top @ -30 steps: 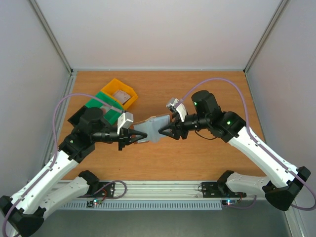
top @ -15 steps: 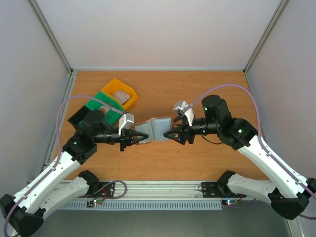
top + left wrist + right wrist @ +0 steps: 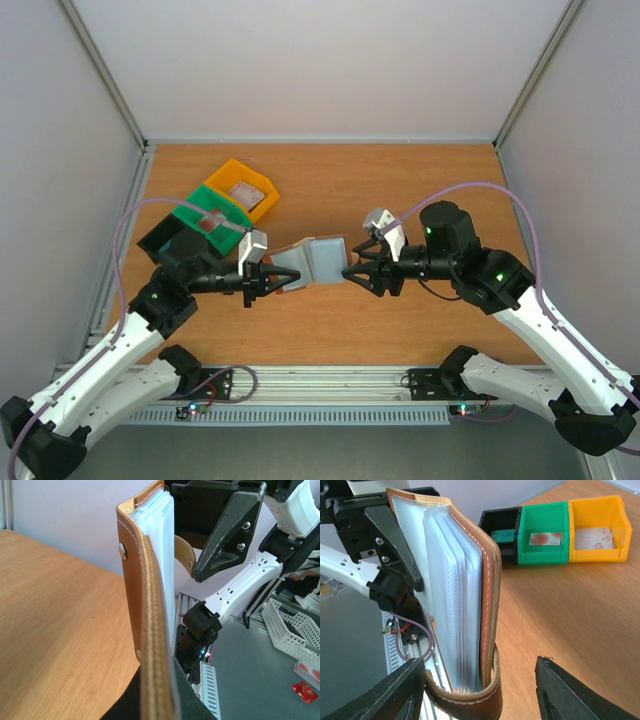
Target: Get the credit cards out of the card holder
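Note:
The card holder (image 3: 312, 262) hangs in the air above the table, brown leather outside with pale grey-blue sleeves fanned open. My left gripper (image 3: 264, 281) is shut on its left cover; in the left wrist view the brown stitched edge (image 3: 150, 630) rises from between my dark fingers (image 3: 172, 700). My right gripper (image 3: 352, 273) stands open at the holder's right end. In the right wrist view the holder (image 3: 470, 600) and its snap strap (image 3: 470, 702) sit between my wide-apart fingers (image 3: 570, 695). The credit cards are hidden; none shows among the sleeves.
Three small bins stand in a row at the back left: black (image 3: 160, 238), green (image 3: 215, 215) and yellow (image 3: 243, 188). The green (image 3: 543, 535) and yellow (image 3: 597, 527) ones each hold a flat pale piece with reddish marks. Grey walls enclose the table.
My right arm has drawn back to the right, away from the holder, and its jaws have spread wider. My left gripper keeps its hold and has stayed in place.

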Tool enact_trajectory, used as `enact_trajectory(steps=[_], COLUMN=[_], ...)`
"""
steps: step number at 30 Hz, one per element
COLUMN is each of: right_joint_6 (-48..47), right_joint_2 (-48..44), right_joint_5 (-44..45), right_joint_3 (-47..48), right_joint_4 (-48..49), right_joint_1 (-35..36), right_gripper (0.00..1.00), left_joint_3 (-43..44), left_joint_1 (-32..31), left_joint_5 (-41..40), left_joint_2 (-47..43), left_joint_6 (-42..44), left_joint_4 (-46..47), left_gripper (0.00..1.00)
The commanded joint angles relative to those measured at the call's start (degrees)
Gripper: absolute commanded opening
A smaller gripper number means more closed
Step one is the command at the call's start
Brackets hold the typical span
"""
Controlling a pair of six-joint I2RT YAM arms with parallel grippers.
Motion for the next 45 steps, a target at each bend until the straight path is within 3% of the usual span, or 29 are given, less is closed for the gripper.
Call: enact_trajectory(steps=[1, 14, 21, 30, 37, 45], right_joint_6=[-0.6, -1.8, -3.0, -3.8, -8.6, -8.4], right_joint_2=[0.0, 3.7, 5.6, 10.7, 9.8, 9.3], right_joint_5=[0.0, -2.4, -3.8, -6.4, -5.0, -1.2], right_joint_3=[0.0, 6.4, 7.8, 12.0, 14.8, 16.4], right_joint_4=[1.2, -1.4, -0.2, -1.9, -8.7, -10.4], right_joint_1=[0.3, 0.3, 0.2, 0.2, 0.2, 0.2], right_gripper=[0.61, 0.61, 0.67, 0.53, 0.61, 0.54], left_joint_3=[-3.1, -7.0, -8.2, -10.0, -10.8, -11.1], left_joint_1=[-0.2, -0.2, -0.1, 0.0, 0.0, 0.0], left_joint_5=[-0.1, -0.7, -2.1, -1.8, -2.4, -2.3], left_joint_2=[-2.5, -6.0, -7.3, -7.7, -8.3, -8.2], left_joint_6=[-4.3, -5.6, -7.5, -6.9, -4.9, -4.6], left_joint_4=[11.3, 17.0, 19.5, 22.2, 21.9, 22.5], left_gripper=[0.0, 0.0, 0.0, 0.0, 0.0, 0.0])
